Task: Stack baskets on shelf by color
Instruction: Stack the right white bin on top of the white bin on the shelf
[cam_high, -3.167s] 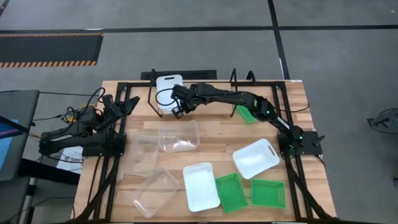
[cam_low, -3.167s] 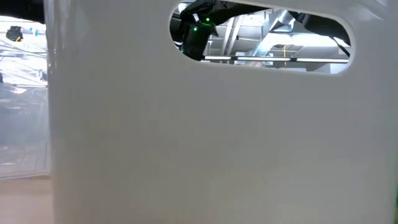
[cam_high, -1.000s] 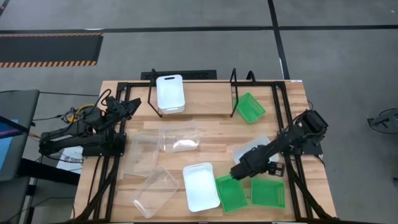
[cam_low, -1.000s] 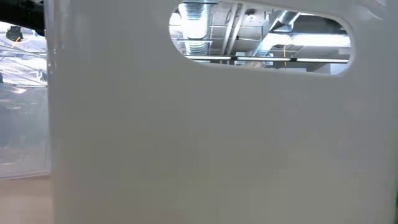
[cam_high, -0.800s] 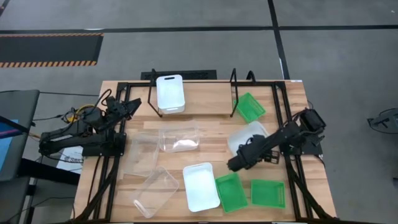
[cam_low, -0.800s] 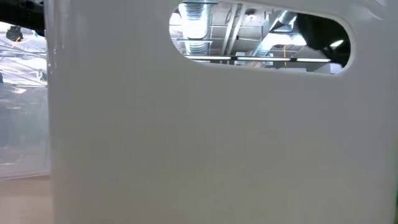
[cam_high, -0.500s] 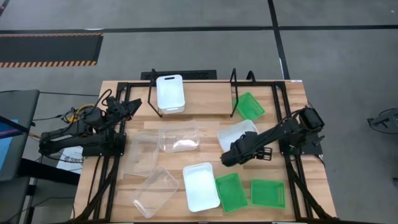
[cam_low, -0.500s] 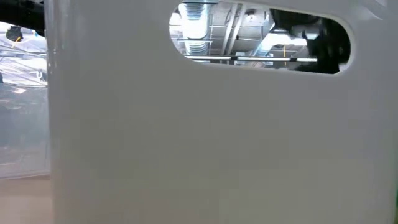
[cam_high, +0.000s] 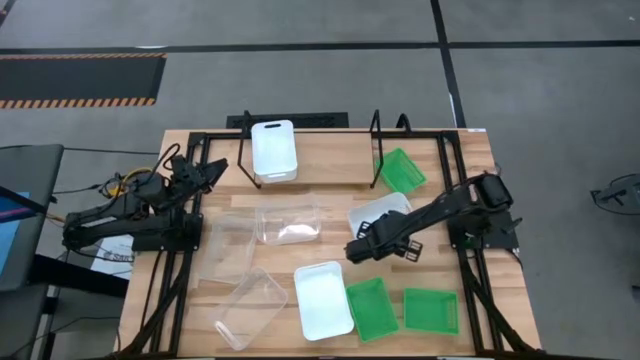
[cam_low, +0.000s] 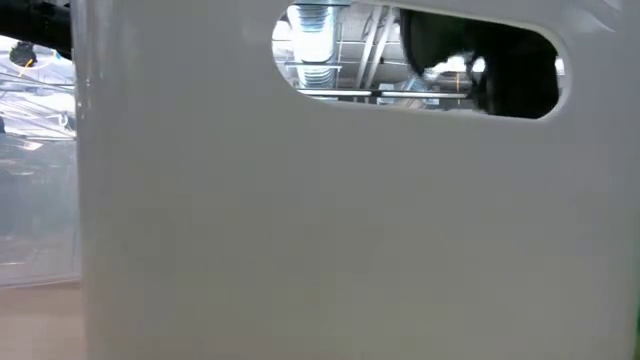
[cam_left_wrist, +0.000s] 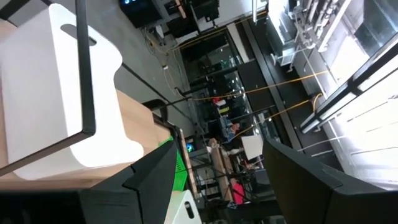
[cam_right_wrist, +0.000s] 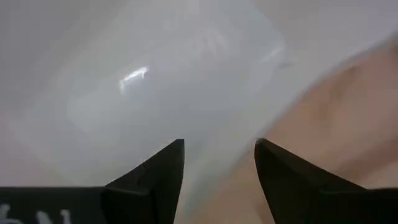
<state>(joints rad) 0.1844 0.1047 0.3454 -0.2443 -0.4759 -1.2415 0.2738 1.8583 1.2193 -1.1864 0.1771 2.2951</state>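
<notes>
— Mid-table, where's your right gripper (cam_high: 356, 250)?
— Over the boards, btwn the clear baskets (cam_high: 288, 222) and the green ones (cam_high: 374, 308). You're closing it on a white basket (cam_high: 378, 212) that rests on the table. Fingers (cam_right_wrist: 149, 177) look parted w/ the basket's white inside filling the wrist view.
— And the shelf (cam_high: 330, 150)?
— One white basket (cam_high: 274, 150) sits at its left end, a green one (cam_high: 402, 171) tilted by the right legs. Your left gripper (cam_high: 205, 170) waits at the table's left edge; can't tell its spread.
</notes>
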